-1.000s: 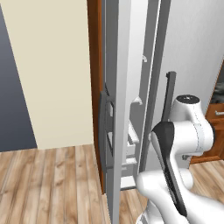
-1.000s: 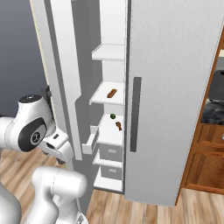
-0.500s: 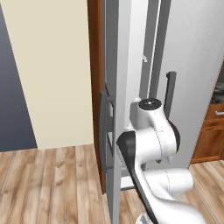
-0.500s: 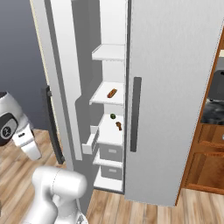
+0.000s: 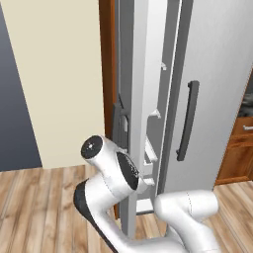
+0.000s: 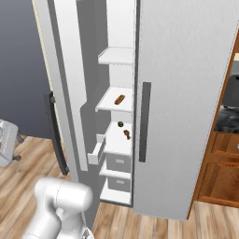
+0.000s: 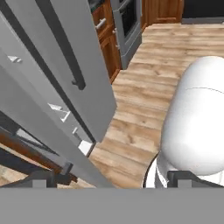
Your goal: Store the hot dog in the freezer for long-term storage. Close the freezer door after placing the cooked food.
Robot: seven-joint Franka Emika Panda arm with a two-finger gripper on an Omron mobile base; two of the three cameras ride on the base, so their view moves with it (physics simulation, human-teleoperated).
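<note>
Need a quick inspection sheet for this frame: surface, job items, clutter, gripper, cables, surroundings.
Surface: white freezer shelves, wood floor below.
Job's things: hot dog lies on a middle shelf; freezer door stands open, its dark handle facing out.
Clutter: small green item and dark brown lump on the shelf below.
Grippers: gripper open, holding nothing, beside the door's edge.
Cables: nothing seen.
Surroundings: plain grey fridge door shut; brown wooden cabinets to the right.
</note>
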